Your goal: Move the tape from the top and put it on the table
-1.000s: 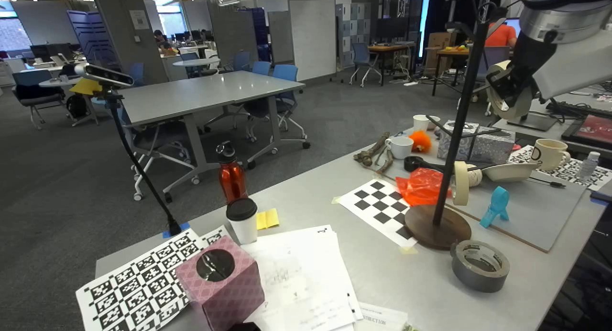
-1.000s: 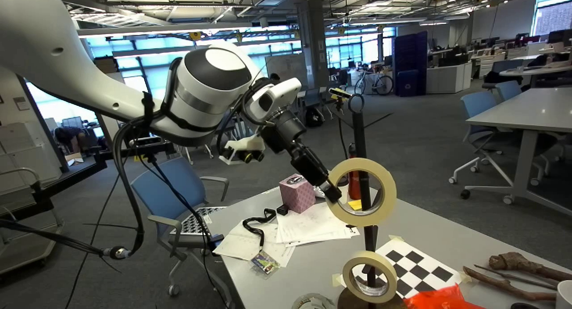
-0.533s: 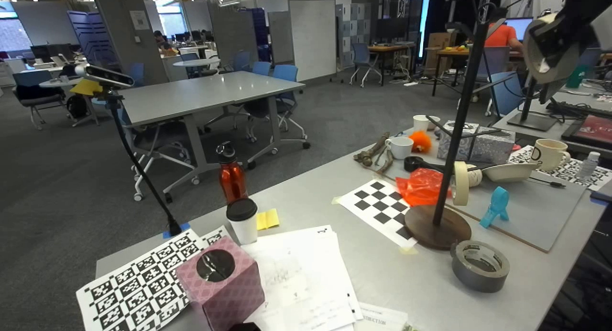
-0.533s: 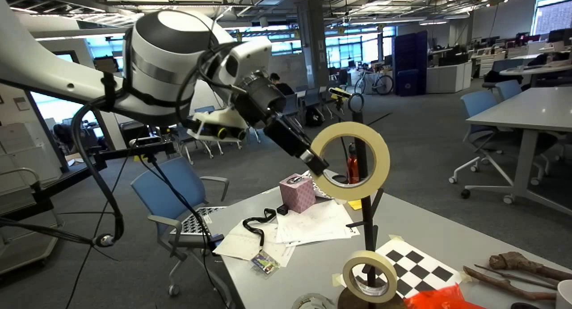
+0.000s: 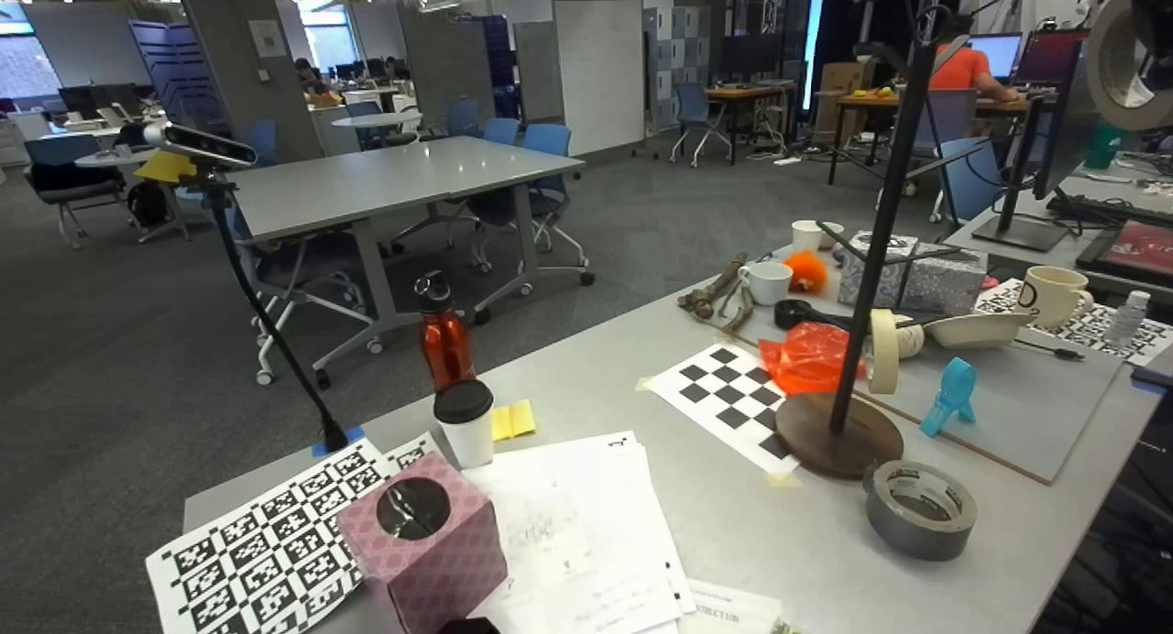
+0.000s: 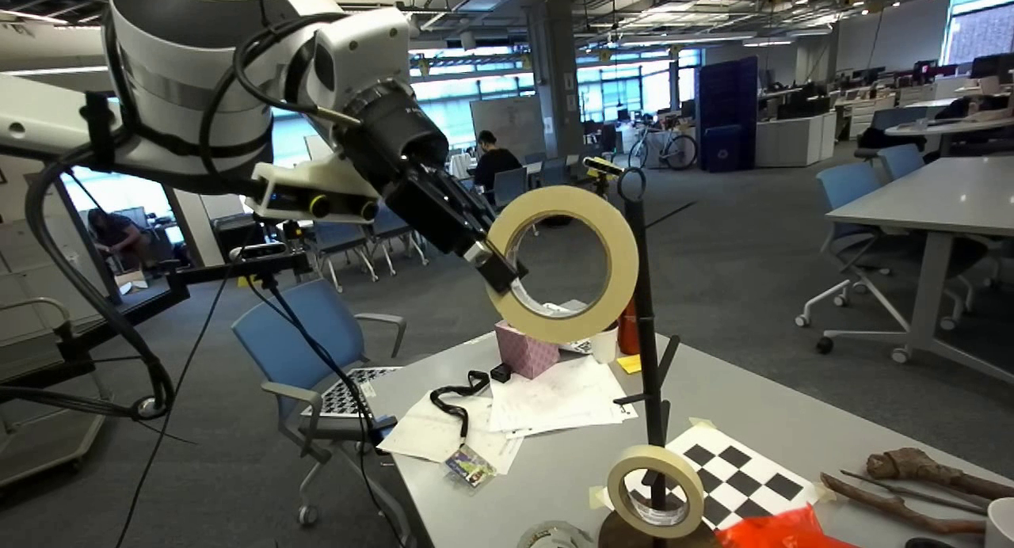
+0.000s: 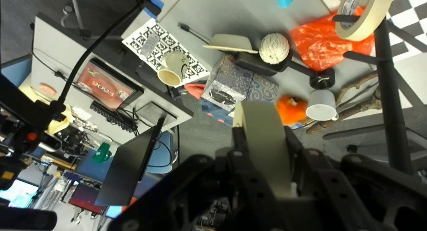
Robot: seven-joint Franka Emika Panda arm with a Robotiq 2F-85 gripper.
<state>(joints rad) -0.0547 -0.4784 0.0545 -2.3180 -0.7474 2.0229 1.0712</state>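
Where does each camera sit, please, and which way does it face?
In an exterior view, the camera sits nearer the orange bag, facing the pink box; arm and gripper show.
In an exterior view, it sits nearer the papers, facing the table and pole stand; only part of the gripper shows.
In the wrist view, it sits behind the fingers, looking past them and the tape onto the table.
Both exterior views share the pole stand.

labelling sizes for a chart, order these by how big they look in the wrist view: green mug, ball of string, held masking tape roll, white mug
1. Largest, but nearest the camera: held masking tape roll
2. Too alike to rank: white mug and ball of string
3. Smallest, farthest off: green mug
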